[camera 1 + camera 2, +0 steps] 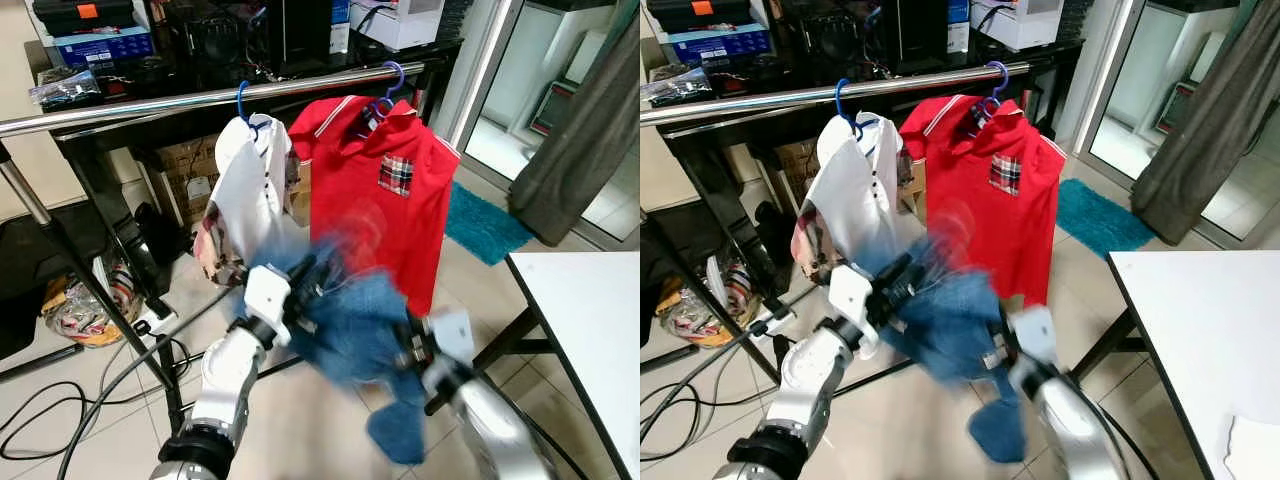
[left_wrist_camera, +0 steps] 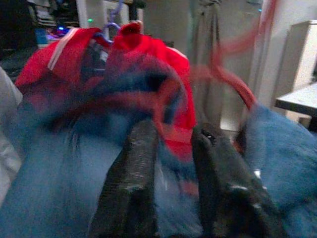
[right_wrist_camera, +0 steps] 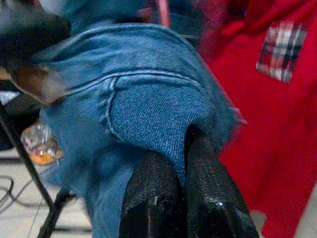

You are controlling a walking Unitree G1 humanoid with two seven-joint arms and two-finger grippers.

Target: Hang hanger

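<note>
Denim is pinched in your right gripper (image 3: pixel 185 163), fingers nearly closed on a fold of the blue garment (image 1: pixel 355 330), so the cloth hangs from that side. Your left gripper (image 2: pixel 173 163) has its fingers a little apart at the garment's upper edge; whether they hold cloth or the red hanger (image 2: pixel 233 82) I cannot tell, blur. The garment sits low and near, below the rail (image 1: pixel 200 97). On the rail, far, hang a white shirt (image 1: pixel 245 180) and a red shirt (image 1: pixel 370 200); free rail lies left of them.
</note>
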